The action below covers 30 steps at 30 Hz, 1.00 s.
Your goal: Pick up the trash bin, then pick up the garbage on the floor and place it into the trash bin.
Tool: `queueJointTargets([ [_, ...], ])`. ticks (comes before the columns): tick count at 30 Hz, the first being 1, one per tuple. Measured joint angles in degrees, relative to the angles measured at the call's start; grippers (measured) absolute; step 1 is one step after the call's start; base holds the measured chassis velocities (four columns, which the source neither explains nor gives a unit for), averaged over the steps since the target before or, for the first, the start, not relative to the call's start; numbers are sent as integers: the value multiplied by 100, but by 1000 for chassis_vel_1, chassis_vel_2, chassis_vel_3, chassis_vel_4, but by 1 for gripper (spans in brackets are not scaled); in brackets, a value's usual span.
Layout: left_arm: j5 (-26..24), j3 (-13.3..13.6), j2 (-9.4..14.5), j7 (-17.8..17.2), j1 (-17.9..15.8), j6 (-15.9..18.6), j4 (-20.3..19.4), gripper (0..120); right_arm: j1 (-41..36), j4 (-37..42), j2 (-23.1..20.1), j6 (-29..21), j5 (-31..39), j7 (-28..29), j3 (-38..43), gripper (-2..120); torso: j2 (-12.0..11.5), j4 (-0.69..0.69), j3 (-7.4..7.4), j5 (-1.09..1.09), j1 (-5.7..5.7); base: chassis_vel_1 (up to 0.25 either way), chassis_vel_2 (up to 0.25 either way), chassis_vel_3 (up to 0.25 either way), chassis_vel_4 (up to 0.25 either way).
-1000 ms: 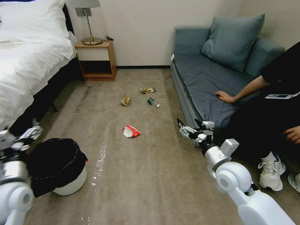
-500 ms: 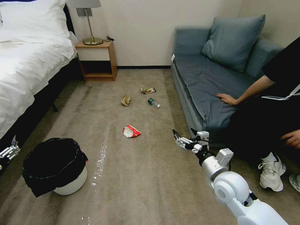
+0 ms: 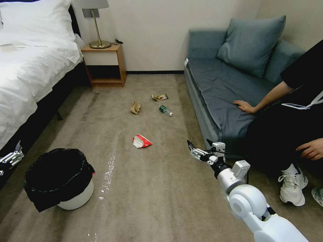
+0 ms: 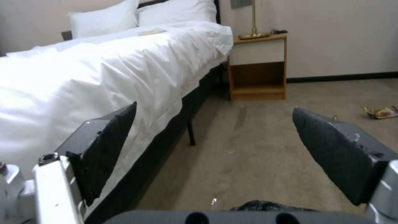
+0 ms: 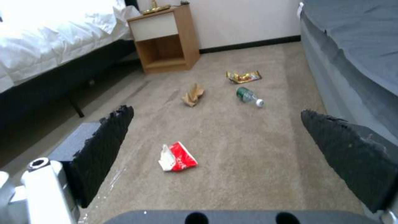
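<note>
The trash bin (image 3: 78,199), white with a loose black bag, stands on the carpet at my near left. My left gripper (image 3: 11,156) hovers open just left of it, near the bed frame; in the left wrist view its fingers (image 4: 105,146) are spread, empty, with the bag's edge (image 4: 265,206) below. The garbage lies ahead: a red-and-white packet (image 3: 141,141) (image 5: 177,157), a brown paper bag (image 3: 135,107) (image 5: 193,94), a green bottle (image 3: 165,110) (image 5: 248,95) and a gold wrapper (image 3: 159,97) (image 5: 243,76) (image 4: 381,112). My right gripper (image 3: 198,144) is open above the floor, right of the packet.
A white bed (image 3: 30,64) runs along the left. A wooden nightstand (image 3: 105,64) with a lamp stands at the back wall. A grey sofa (image 3: 222,84) lines the right, where a person sits with a shoe (image 3: 292,186) close to my right arm.
My left arm has drawn back from over the bin's rim to the left edge. My right gripper has dropped lower and come nearer. Little has moved in the last half second.
</note>
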Motion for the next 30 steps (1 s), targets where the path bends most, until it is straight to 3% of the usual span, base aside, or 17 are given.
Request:
queueJointTargets([
  [7, -191, -113, 259, -6, 250, 359, -36, 99, 80, -46, -2, -15, 8, 28, -56, 100, 0, 0, 0, 0, 0, 0, 0, 0, 0],
  [9, -343, -198, 474, -20, 431, 696, 30, 98, 84, -57, -21, -26, 9, 40, -60, 100, 0, 1, 0, 1, 0, 0, 0, 0, 0],
  [11, -418, -223, 575, -30, 447, 789, 122, 98, 79, -64, -25, -28, 9, 41, -58, 100, 0, 2, 0, 1, 0, 0, 0, 0, 0],
  [14, -695, -250, 803, -66, 307, 995, 490, 98, 3, -86, -31, -27, -34, 43, -32, 100, 0, 0, 0, -1, 0, 0, 0, 0, 0],
  [21, -1251, -215, 1169, -179, 64, 1500, 874, 97, -108, -92, -23, -20, -147, 44, -25, 100, 0, 0, 0, 0, 0, 0, 0, 0, 0],
  [23, -1588, -136, 1339, -373, -119, 1942, 1026, 97, -148, -92, 4, -18, -196, 45, -18, 100, 0, 0, 0, 0, 0, 0, 0, 0, 0],
  [24, -1588, -136, 1339, -373, -119, 1942, 1026, 97, -148, -92, 4, -18, -196, 45, -18, 100, 0, 0, 0, 0, 0, 0, 0, 0, 0],
  [26, -2079, 60, 1564, -722, -416, 2659, 1304, 98, -202, -118, 34, -11, -263, 45, -11, 100, 0, 0, 0, 0, 0, 0, 0, 0, 0],
  [30, -2288, 216, 1687, -877, -634, 3012, 1548, 97, -203, -190, 72, 17, -338, 43, -8, 100, 0, 0, 0, 0, 0, 0, 0, 0, 0],
])
